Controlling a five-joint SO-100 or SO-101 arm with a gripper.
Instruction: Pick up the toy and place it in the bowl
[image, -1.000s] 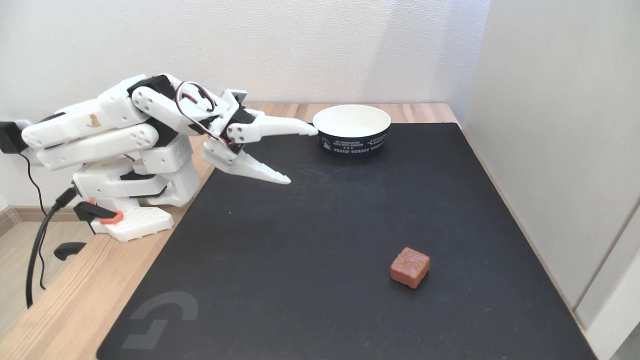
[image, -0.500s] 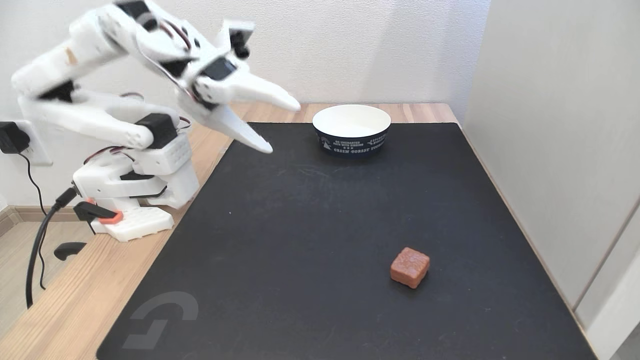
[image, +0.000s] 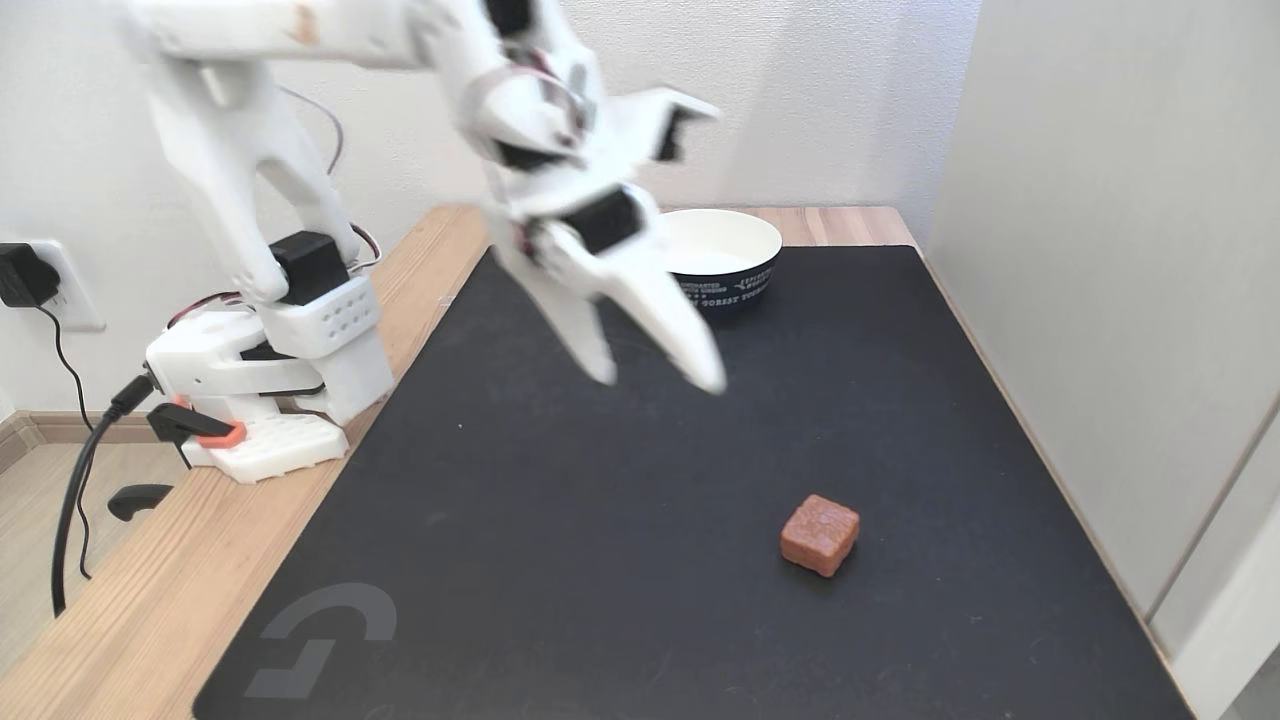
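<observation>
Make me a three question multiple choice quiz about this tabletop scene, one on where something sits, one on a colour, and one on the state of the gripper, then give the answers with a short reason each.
1. Where does the toy lie?
A. Inside the bowl
B. On the black mat, near its front right
C. On the bare wood beside the arm's base

2. What colour is the inside of the bowl?
A. White
B. Red
C. Green

3. What state is the gripper in?
A. Shut on the toy
B. Shut and empty
C. Open and empty, in the air

Answers:
1 B: the reddish-brown cube rests on the mat, far from the bowl at the back.
2 A: the inner wall is white, while the outside is dark navy with lettering.
3 C: the two fingers are spread with nothing between them, above the mat.
</observation>
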